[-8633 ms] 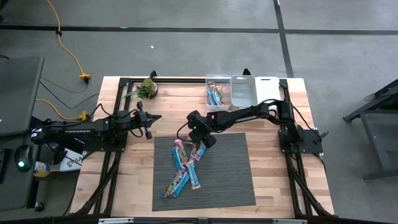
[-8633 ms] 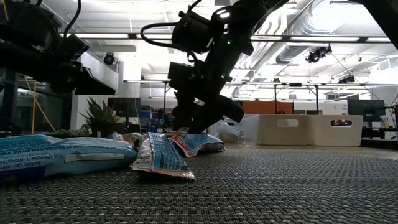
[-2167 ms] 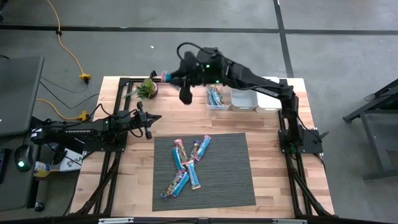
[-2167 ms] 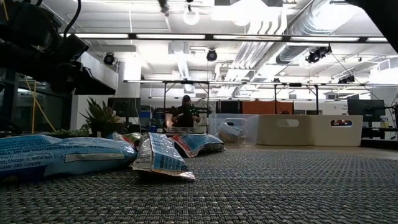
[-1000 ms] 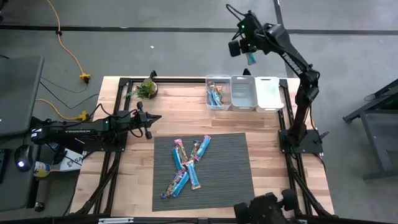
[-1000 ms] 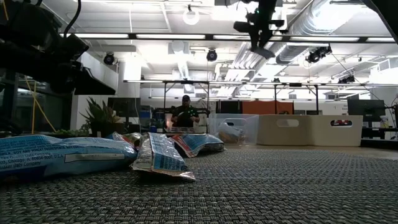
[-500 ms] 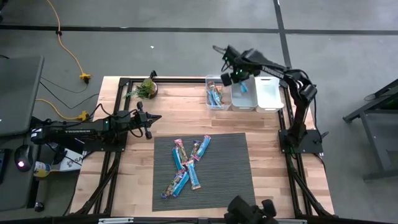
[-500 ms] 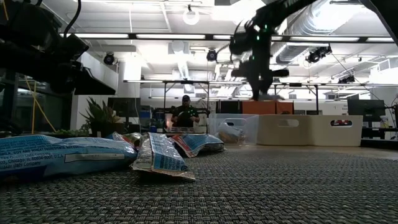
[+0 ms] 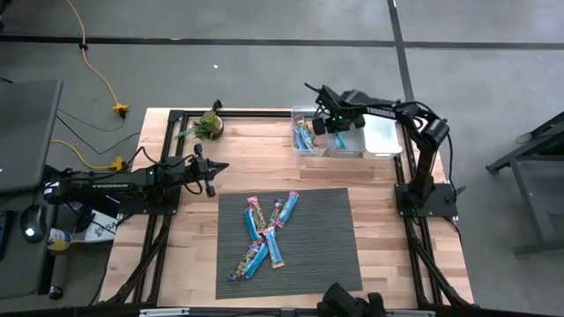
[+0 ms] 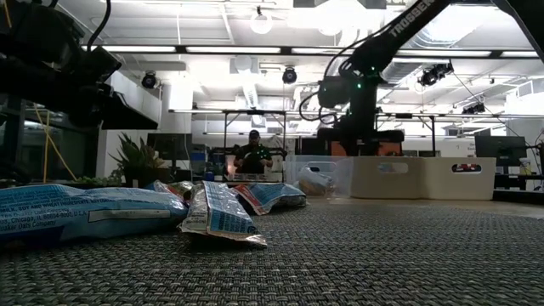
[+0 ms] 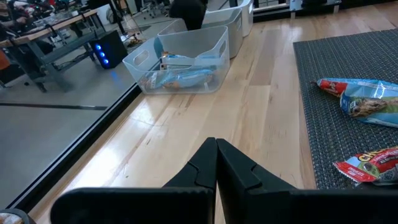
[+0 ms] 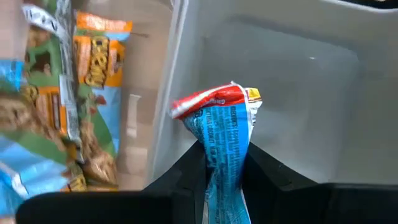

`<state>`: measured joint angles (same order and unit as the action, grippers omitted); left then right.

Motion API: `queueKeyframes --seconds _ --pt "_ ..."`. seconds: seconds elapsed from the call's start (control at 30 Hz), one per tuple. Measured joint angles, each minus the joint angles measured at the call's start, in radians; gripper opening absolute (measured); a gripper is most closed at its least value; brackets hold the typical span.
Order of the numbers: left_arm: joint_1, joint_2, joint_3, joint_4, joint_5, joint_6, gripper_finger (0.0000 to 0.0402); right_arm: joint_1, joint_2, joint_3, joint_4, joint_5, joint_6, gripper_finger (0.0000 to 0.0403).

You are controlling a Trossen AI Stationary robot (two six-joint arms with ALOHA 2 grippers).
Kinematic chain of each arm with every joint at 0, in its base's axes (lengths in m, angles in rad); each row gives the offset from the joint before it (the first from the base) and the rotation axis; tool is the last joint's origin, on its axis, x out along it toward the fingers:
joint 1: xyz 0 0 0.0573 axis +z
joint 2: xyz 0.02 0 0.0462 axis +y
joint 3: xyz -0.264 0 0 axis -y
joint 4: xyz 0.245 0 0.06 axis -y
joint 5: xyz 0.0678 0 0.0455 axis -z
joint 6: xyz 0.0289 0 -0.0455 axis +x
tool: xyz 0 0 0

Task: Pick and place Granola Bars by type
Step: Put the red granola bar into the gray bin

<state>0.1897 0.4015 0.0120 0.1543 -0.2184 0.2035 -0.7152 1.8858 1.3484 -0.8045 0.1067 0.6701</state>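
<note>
The right gripper point(image 12: 225, 163) pinches a blue granola bar with a red end point(image 12: 221, 127), its print too small to read, and holds it inside the middle bin point(image 9: 345, 141), just beside the clear bin point(image 9: 305, 141) holding other bars. Its arm reaches in bent from beyond the white bin point(image 9: 382, 132). The left gripper point(image 11: 216, 163), fingers pressed together, waits well away from the middle bin, its arm marked "TROSSEN". More granola bars point(image 9: 264, 233) lie on the grey mat point(image 9: 326, 246).
</note>
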Motion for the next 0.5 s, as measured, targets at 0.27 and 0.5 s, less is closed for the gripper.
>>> queueKeyframes --seconds 0.27,0.5 --pt "0.0 0.0 0.0 0.0 0.0 0.0 0.0001 -0.004 0.0 -0.037 0.092 -0.005 0.087 0.0071" --pt "0.0 0.0 0.0 0.0 0.0 0.0 0.0001 -0.004 -0.011 -0.037 0.07 0.008 0.038 0.0072"
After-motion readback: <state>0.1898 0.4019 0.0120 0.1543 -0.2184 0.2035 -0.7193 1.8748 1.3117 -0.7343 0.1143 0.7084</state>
